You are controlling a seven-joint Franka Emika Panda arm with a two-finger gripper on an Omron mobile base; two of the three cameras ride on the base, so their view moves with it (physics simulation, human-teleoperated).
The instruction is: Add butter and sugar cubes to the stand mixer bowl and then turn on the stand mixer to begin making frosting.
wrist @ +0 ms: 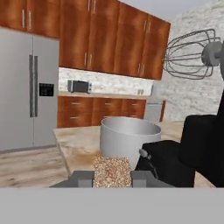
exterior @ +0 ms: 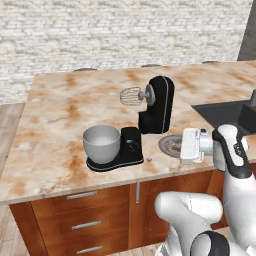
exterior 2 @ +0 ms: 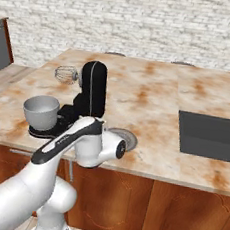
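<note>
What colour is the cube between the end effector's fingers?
Speckled brown and beige cube, best in the hand view.

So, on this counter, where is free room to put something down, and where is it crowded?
Free: the wide marble stretch left of the stand mixer bowl, the back strip behind the stand mixer toward the brick wall, and the patch between mixer and sink. Crowded: the front edge by the grey plate, where the claw holds a brown speckled cube.

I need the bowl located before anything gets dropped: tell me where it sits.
The stand mixer bowl sits on the stand mixer's black base, at its left end, near the counter's front edge in the left base view.
</note>
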